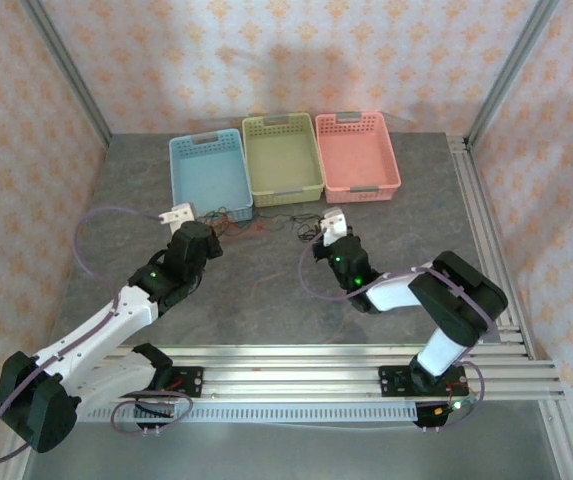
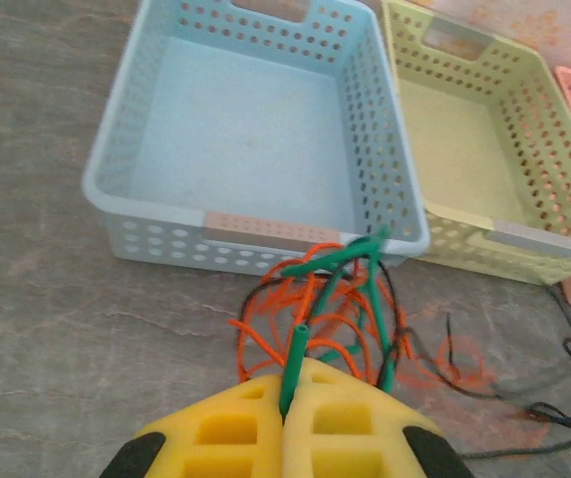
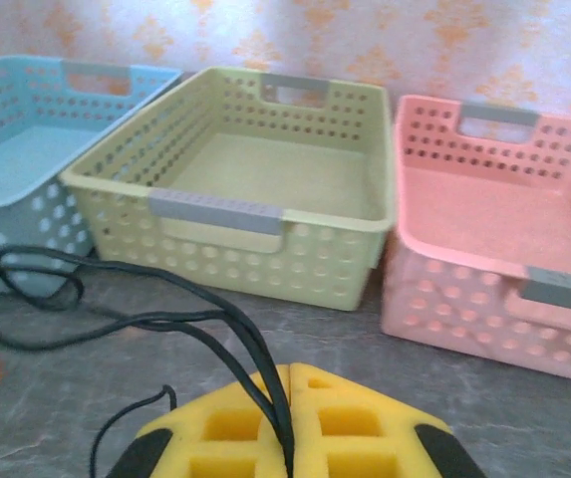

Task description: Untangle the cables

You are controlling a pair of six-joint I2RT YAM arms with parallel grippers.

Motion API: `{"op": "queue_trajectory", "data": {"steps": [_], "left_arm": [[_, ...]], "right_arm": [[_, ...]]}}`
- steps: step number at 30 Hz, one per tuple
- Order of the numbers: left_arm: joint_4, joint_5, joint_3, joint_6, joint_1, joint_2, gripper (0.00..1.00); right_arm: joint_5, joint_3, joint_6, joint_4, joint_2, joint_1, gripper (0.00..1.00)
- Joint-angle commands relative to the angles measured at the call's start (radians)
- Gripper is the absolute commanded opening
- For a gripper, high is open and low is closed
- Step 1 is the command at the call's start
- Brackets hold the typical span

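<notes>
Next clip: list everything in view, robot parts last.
blue basket: one, light blue, left of the far row, empty
green basket: one, pale green, middle, empty
pink basket: one, pink, right, empty
orange cables: count unclear, orange, tangled before blue basket
green cable: at least one, green, in the tangle
black cable: at least one, black, trailing from the tangle
table: one, grey marbled
left arm: one, white-black
right arm: one, white-black
left pincer: yellow pads, shut on green cable
right pincer: yellow pads, shut on black cable
</notes>
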Motion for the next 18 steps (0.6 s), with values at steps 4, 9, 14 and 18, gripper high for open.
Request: {"op": "queue_trajectory", "data": {"steps": [4, 9, 14, 18], "left_arm": [[-0.027, -0.217, -0.018, 0.020, 0.033, -0.077, 0.00], [-0.012, -0.179, -0.029, -0.004, 0.043, -0.056, 0.00], [-0.104, -0.308, 0.002, -0.035, 0.053, -0.059, 0.00], [-0.101, -0.319, -0.030, -0.024, 0.072, -0.141, 0.00]], "right_arm": [[0.052, -0.081, 0.165, 0.170, -0.042, -0.083, 0.00], [0.023, -0.103, 0.219, 0.232, -0.034, -0.109, 0.00], [0.093, -0.132, 0.187, 0.283, -0.051, -0.121, 0.00], [0.050, -0.129, 0.238, 0.266, -0.048, -0.152, 0.00]]}}
